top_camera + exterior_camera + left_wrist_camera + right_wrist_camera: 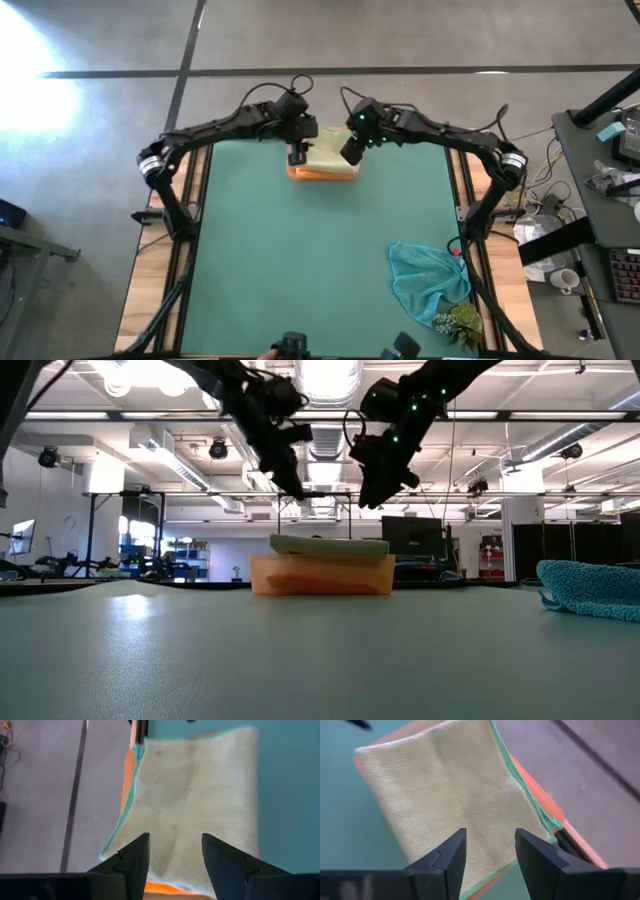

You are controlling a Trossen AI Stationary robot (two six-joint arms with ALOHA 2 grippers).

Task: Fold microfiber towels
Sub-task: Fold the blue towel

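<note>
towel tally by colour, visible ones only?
Pale green towel, folded, top of the stack at the mat's far edge: 1
Orange towel, folded, under the green one: at least 1, layers hard to split
Teal towel, crumpled, near right corner: 1
Total: 3 visible

Grey concrete floor [420, 35] w/ dark seam lines around the table. Low view: big open workshop, ceiling strip lights [330, 380], ducts, black frames, a monitor [412, 535]. Cluttered desk [605, 190] at the right edge, bright glare on the floor opposite.
</note>
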